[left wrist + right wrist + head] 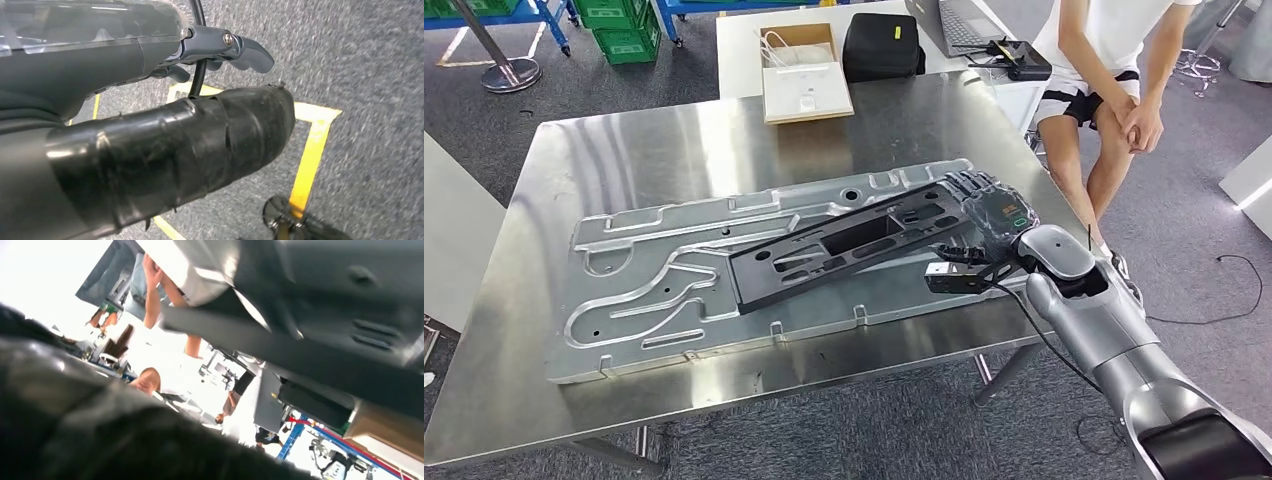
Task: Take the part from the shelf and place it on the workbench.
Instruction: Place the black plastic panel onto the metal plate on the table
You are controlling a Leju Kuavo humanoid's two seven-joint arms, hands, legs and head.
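— One long black part (849, 245), lying slantwise on the silver stamped panel (674, 285) atop the bench (624, 140). Looks stiff, slotted, probably light.
— Right hand (984, 225) open at its near end. Left hand (150, 155) hanging empty, fingers apart.
— Plenty of bare bench beyond; person (1114, 90) seated near the right edge.

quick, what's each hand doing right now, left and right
Left hand: holds nothing; its fingers are open.
Right hand: is open at the end of the black part lying on the workbench.
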